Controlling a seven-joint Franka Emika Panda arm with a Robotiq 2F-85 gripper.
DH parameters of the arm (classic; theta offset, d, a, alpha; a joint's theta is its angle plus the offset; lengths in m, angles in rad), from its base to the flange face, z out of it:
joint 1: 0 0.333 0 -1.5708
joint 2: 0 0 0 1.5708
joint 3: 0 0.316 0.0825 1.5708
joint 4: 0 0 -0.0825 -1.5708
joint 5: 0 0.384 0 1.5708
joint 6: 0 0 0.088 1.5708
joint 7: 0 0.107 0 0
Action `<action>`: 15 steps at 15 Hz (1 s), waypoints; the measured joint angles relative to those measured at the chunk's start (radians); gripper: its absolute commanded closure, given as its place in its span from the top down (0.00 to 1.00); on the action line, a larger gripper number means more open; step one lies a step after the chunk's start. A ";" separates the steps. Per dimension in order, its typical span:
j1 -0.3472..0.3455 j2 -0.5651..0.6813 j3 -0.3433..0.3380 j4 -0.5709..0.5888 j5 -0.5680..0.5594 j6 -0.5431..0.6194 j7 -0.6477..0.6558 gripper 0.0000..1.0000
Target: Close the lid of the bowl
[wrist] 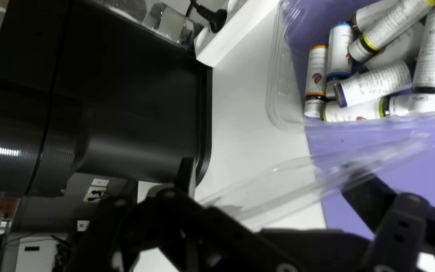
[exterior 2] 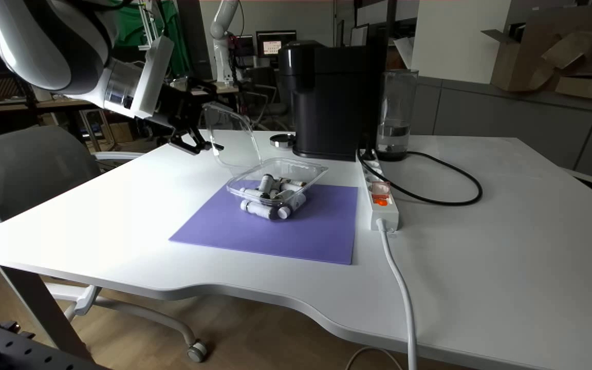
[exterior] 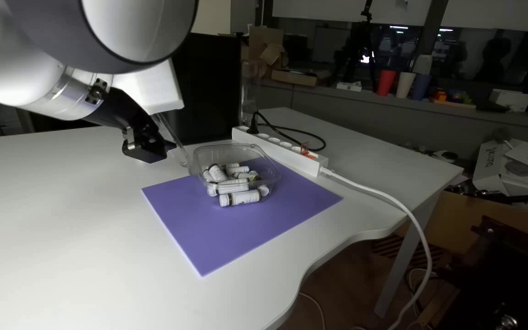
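A robot arm (exterior 2: 52,46) slants down over a white surface (exterior: 85,220), its hand (wrist: 270,170) tilted, fingers (wrist: 370,200) spread wide near the clear lid (exterior 2: 233,136), which stands steeply angled at the edge of a bowl (exterior 2: 291,168) of small bottles (wrist: 376,83), largely on a purple mat (exterior: 245,233); contact is unclear.

Arm (exterior 2: 57,56) slanted dwn, gripper (wrist: 272,172) tilted, fingers (wrist: 368,194) apart (v. wide)

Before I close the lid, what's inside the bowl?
White-labelled bottles lie jumbled in the clear bowl, some banded orange, blue, yellow or purple. Upper ones partly hide others; whatever lies fully beneath can't be seen.
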 measured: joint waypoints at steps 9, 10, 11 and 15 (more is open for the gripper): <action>-0.054 -0.156 -0.037 -0.075 0.126 0.021 0.015 1.00; -0.061 -0.174 -0.043 -0.085 0.142 0.030 0.016 1.00; -0.068 -0.191 -0.050 -0.095 0.159 0.042 0.016 1.00; -0.109 -0.243 -0.088 -0.137 0.250 0.153 0.007 1.00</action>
